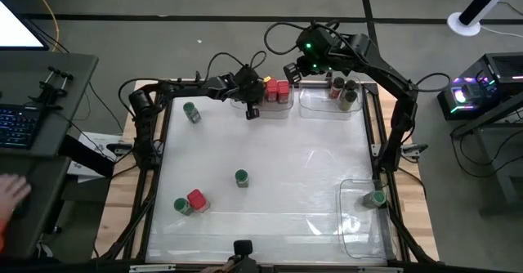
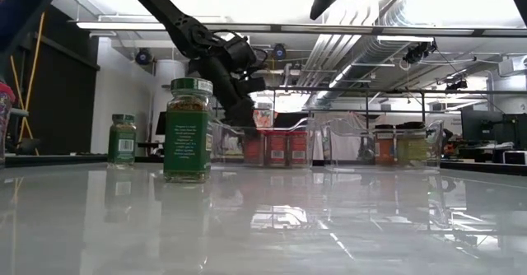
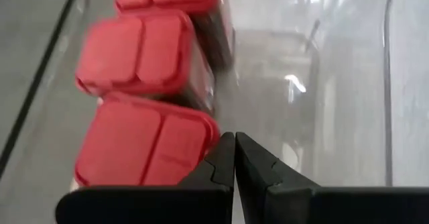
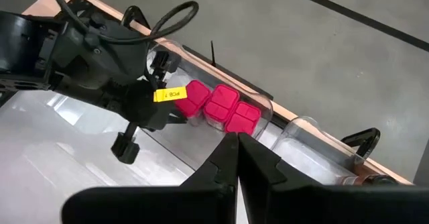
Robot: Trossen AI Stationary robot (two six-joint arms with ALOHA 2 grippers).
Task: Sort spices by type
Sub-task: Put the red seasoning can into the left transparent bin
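Three red-capped spice jars [image 1: 276, 91] stand in a row inside a clear plastic bin [image 1: 288, 109] at the far edge of the tabletop [image 1: 286, 167]. Beside it, a second clear bin [image 1: 327, 109] at the far right holds about three more jars [image 1: 343, 91], at least two of them with dark caps. A third clear bin [image 1: 355, 224] at the near right corner holds one green-capped jar [image 1: 375, 198].

Loose on the glossy white tabletop are three round green-capped jars: one near the far left corner [image 1: 191, 112], one around the middle [image 1: 241, 177], and one by the near left [image 1: 182, 206], touching a lone red squarish-capped jar [image 1: 196, 199].

The left tool [image 3: 234, 158], its dark fingers pressed together and holding nothing, hangs just beside the row of red caps, over the first bin. The right tool [image 4: 236, 158], fingers likewise together and empty, is raised above the far edge, between the two far bins.

The red caps are squarish, smooth plastic with a hinged split; the bins are transparent with rounded corners.
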